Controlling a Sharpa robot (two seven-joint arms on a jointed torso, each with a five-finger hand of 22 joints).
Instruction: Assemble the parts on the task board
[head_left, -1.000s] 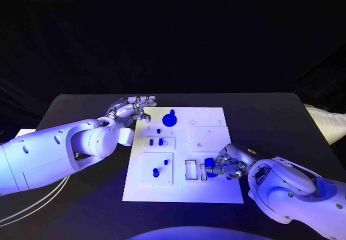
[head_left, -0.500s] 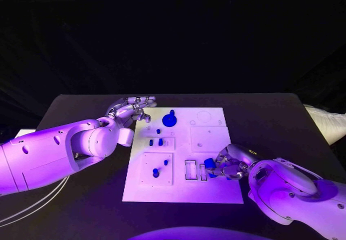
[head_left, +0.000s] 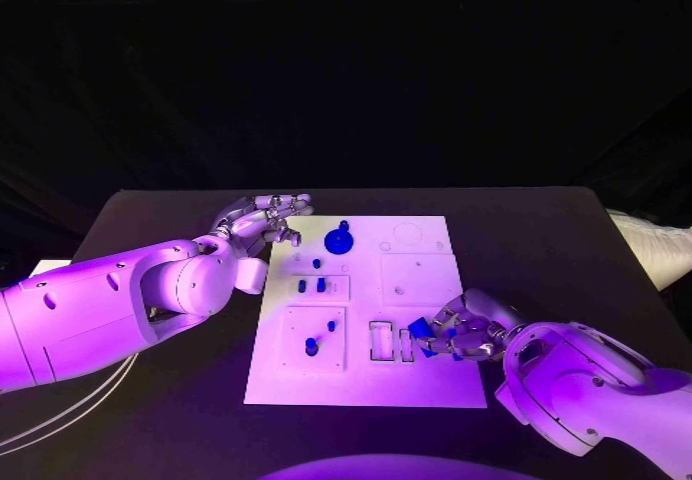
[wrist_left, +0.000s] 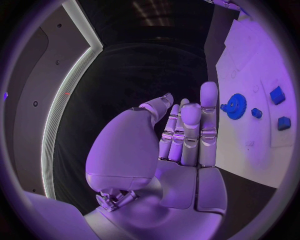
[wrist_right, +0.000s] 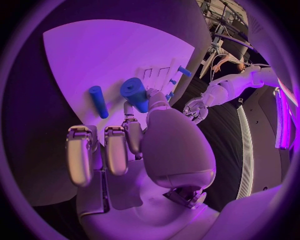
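A blue cylinder part (wrist_right: 135, 94) is pinched by the right hand (head_left: 464, 336) beside the task board's (head_left: 418, 385) slots. Insertion seems in progress; careful alignment is needed next. The left hand (wrist_left: 181, 135) is kept empty, fingers extended together.

- One board (head_left: 418, 390) in front of me.
- Two hands: my left (head_left: 264, 217), my right (head_left: 464, 330).
- One gear (head_left: 339, 240).
- Two pegs by my right hand: one pinched (wrist_right: 135, 93), one loose (wrist_right: 98, 101).
- Small blue parts elsewhere: exact count unclear.
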